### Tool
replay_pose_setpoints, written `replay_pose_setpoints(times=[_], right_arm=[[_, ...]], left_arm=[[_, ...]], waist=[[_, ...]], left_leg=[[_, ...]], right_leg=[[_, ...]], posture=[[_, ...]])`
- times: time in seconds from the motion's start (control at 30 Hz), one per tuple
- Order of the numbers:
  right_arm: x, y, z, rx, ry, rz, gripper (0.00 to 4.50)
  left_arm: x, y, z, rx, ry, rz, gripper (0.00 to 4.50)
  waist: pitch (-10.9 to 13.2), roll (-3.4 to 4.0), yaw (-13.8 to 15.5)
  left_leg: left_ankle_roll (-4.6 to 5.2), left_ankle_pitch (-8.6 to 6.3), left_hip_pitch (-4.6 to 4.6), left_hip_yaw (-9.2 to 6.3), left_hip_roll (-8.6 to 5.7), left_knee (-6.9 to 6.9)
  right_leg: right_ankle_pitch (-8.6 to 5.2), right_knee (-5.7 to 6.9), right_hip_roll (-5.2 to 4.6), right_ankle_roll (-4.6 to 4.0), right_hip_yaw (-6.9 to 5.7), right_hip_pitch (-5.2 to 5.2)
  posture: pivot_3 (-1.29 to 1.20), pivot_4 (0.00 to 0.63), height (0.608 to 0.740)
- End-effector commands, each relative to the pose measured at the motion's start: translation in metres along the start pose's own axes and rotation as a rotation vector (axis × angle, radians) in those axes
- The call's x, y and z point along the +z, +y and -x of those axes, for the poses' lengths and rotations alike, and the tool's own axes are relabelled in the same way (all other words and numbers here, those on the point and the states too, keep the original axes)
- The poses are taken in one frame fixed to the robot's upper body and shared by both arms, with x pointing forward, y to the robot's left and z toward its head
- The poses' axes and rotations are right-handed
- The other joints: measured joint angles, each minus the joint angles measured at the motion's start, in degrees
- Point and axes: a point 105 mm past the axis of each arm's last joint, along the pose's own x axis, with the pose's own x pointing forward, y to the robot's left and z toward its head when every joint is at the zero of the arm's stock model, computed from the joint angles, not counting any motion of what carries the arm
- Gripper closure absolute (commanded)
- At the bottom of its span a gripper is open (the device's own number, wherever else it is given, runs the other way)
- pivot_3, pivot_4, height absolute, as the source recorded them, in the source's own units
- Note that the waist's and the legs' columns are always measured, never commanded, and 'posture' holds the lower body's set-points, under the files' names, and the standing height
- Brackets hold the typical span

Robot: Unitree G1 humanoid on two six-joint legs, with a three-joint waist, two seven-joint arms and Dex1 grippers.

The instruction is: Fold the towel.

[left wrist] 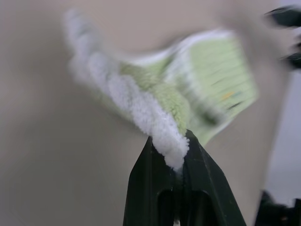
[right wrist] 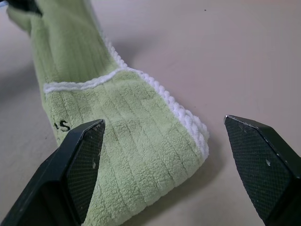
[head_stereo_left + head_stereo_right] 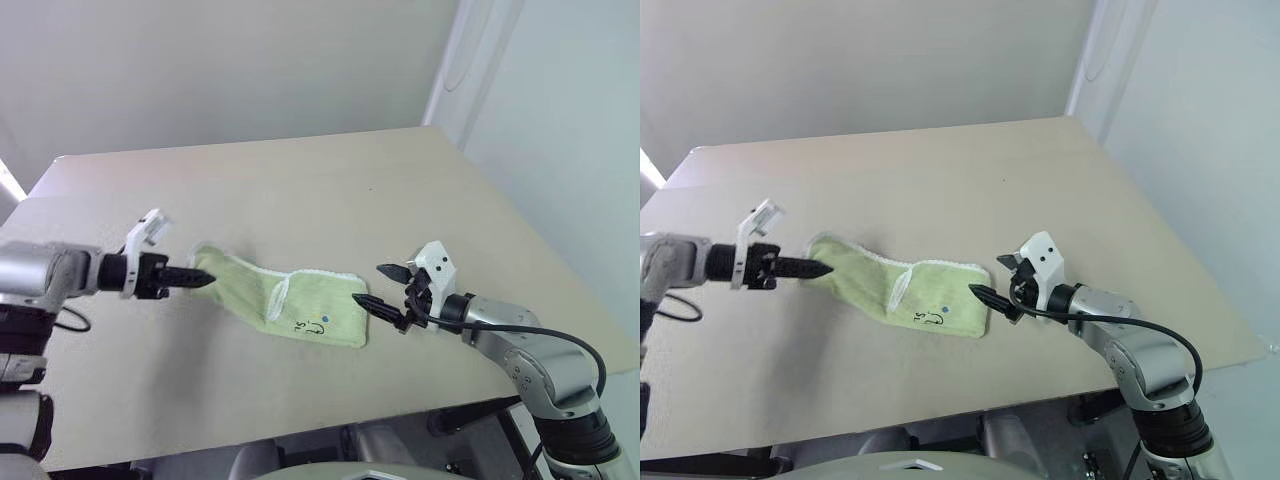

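Towel (image 3: 285, 300), a light yellow-green ribbed cloth with white stitched edging, is stretched across the beige table (image 3: 330, 180) between the two pincers. One end is pinched by the left gripper (image 3: 205, 279), whose black fingers are pressed together on the white fluffy edging; in the left wrist view the edging (image 1: 164, 141) is seen clamped right at the fingertips. That end is lifted off the tabletop, and from it the cloth sags away toward the right gripper, narrowed and bunched close to the pinch. The far part of the towel lies flat on the table, with a layer folded over so that a white edge line (image 2: 80, 84) is seen crossing it. Dark handwritten marks (image 3: 312, 326) and a small blue dot (image 3: 323, 322) are seen near the corner closest to the right gripper.

The right gripper (image 3: 385, 285) is held with its fingers spread wide, nothing being held between them. The flat end of the towel lies just in front of it: in the right wrist view the one finger (image 2: 80, 165) is seen over the cloth's corner, while the other finger (image 2: 263, 165) is seen over bare table beside the white edging. Whether the cloth is touched by that finger cannot be told.
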Motion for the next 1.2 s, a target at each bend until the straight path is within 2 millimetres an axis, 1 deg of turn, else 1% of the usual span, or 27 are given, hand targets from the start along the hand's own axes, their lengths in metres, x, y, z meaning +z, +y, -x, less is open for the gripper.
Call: replay_pose_setpoints(times=[0.03,0.13,0.23,0.4,0.5,0.57,0.67,0.73,1.0,1.13,1.2], right_arm=[[0.016,-0.003,0.007,-0.03,-0.055,0.044,0.25],[0.014,-0.003,0.014,-0.053,-0.053,0.042,0.25],[0.013,-0.007,0.02,-0.09,-0.054,0.036,0.25],[0.009,-0.01,0.029,-0.149,-0.052,0.026,0.25],[0.009,-0.008,0.031,-0.167,-0.057,0.02,0.25],[0.007,-0.008,0.035,-0.186,-0.056,0.017,0.25],[0.006,-0.01,0.038,-0.214,-0.051,0.017,0.25],[0.006,-0.012,0.04,-0.232,-0.049,0.019,0.25],[0.003,-0.014,0.045,-0.266,-0.037,0.014,0.25],[0.001,-0.017,0.045,-0.28,-0.027,0.015,0.25],[0.001,-0.017,0.045,-0.282,-0.027,0.016,0.25]], left_arm=[[0.011,-0.023,-0.016,-0.123,0.031,-0.051,4.46],[0.007,-0.035,-0.036,-0.209,0.107,-0.088,4.46],[0.007,-0.044,-0.05,-0.281,0.163,-0.129,4.46],[0.019,-0.055,-0.073,-0.37,0.21,-0.193,4.46],[0.018,-0.056,-0.085,-0.398,0.246,-0.224,4.46],[0.013,-0.052,-0.098,-0.404,0.267,-0.241,4.46],[0.003,-0.051,-0.111,-0.428,0.283,-0.294,4.46],[-0.002,-0.051,-0.119,-0.447,0.283,-0.297,4.46],[-0.01,-0.059,-0.14,-0.504,0.293,-0.308,4.46],[-0.009,-0.062,-0.151,-0.511,0.281,-0.312,4.46],[-0.012,-0.063,-0.153,-0.519,0.287,-0.325,3.97]], waist=[[0.0,0.02,-0.2],[0.0,0.02,-0.2],[0.0,0.01,-0.1],[0.0,-0.01,0.1],[0.0,0.0,-0.1],[0.0,0.03,-0.1],[0.0,0.02,-0.1],[0.0,0.02,0.0],[0.0,0.01,0.0],[0.0,0.02,0.0],[0.0,0.02,-0.1]], left_leg=[[0.0,0.0,0.0,0.0,0.0,-0.01],[0.01,0.0,-0.05,0.03,0.01,-0.07],[0.01,0.0,-0.03,0.0,0.02,-0.06],[0.01,0.0,-0.02,0.0,0.0,0.05],[0.0,0.0,-0.02,0.0,-0.02,0.03],[0.01,0.0,-0.04,0.02,-0.02,-0.02],[0.01,0.0,-0.04,0.0,-0.01,-0.02],[0.01,0.0,-0.05,0.01,-0.01,-0.02],[0.01,0.0,-0.04,0.01,-0.02,0.0],[0.01,0.0,-0.02,0.01,-0.02,-0.01],[0.01,0.0,-0.01,0.0,-0.02,0.0]], right_leg=[[0.0,0.0,0.0,0.01,0.01,0.0],[-0.02,0.07,0.07,0.04,0.08,0.01],[-0.04,0.08,0.09,0.03,0.06,0.01],[-0.06,0.06,0.08,0.0,0.09,0.08],[-0.08,0.05,0.08,-0.03,0.12,0.15],[-0.09,0.06,0.1,-0.05,0.13,0.17],[-0.11,0.08,0.11,-0.07,0.14,0.19],[-0.11,0.09,0.11,-0.07,0.16,0.19],[-0.11,0.06,0.11,-0.07,0.15,0.26],[-0.11,0.06,0.11,-0.07,0.15,0.27],[-0.11,0.08,0.11,-0.07,0.15,0.27]], posture=[[0.0,0.0,0.712],[0.0,0.0,0.712],[0.0,0.0,0.712],[0.0,0.0,0.712],[0.0,0.0,0.712],[0.0,0.0,0.712],[0.0,0.0,0.712],[0.0,0.0,0.712],[0.0,0.0,0.712],[0.0,0.0,0.712],[0.0,0.0,0.712]])
